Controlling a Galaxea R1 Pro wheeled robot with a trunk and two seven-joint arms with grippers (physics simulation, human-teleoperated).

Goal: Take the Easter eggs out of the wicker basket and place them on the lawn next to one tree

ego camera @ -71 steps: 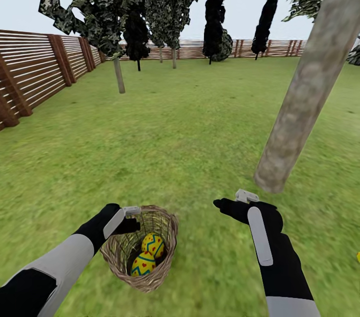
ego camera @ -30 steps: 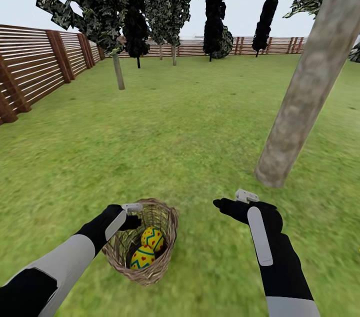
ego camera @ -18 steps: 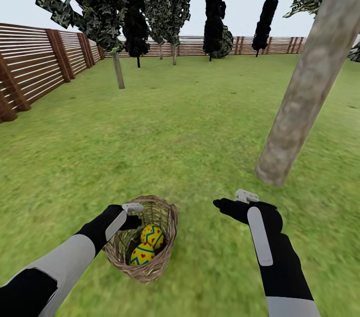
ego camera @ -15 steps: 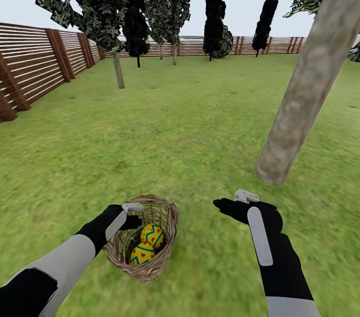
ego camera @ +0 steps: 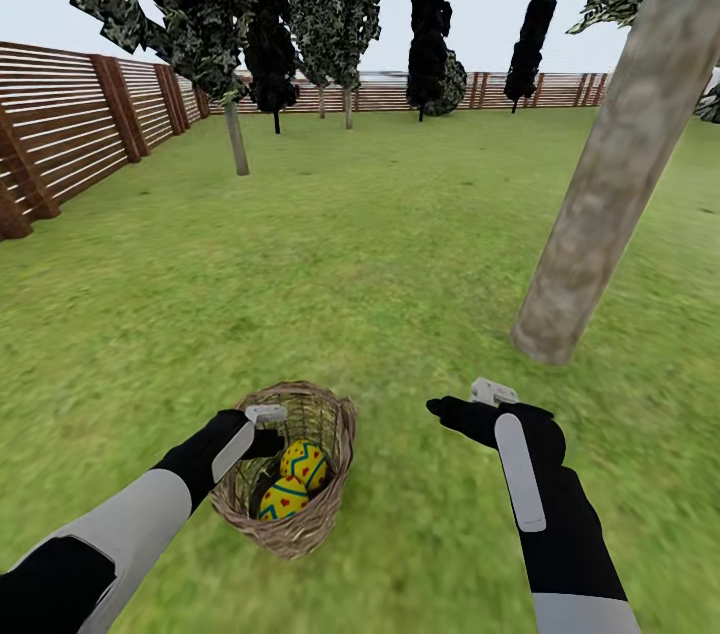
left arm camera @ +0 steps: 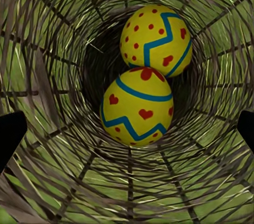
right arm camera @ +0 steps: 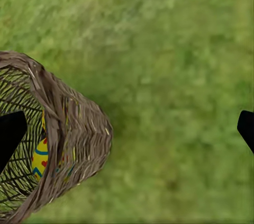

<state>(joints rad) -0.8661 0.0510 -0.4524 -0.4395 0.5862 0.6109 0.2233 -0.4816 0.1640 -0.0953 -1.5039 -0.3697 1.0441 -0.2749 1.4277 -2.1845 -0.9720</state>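
Observation:
The wicker basket (ego camera: 318,414) sits on the lawn (ego camera: 380,244) close in front of me, its mouth tipped toward my left arm. Two yellow Easter eggs with blue zigzags and red marks lie in it, one (ego camera: 304,463) behind the other (ego camera: 283,500). My left gripper (ego camera: 267,426) is over the left side of the basket's mouth, open. The left wrist view looks straight into the basket (left arm camera: 53,49) at both eggs (left arm camera: 156,36) (left arm camera: 138,107). My right gripper (ego camera: 466,401) hovers open and empty to the basket's right. The tree (ego camera: 610,164) stands right of centre.
A brown slat fence (ego camera: 60,144) runs along the left and far sides. Dark narrow trees (ego camera: 430,24) and a thin-trunked leafy one (ego camera: 237,139) stand far back. The right wrist view shows the basket's side (right arm camera: 74,123) and open grass (right arm camera: 180,75).
The whole view has shifted upward, so the camera has moved. Basket and tree hold their places on the lawn. My left gripper sits slightly higher; the right arm is unmoved.

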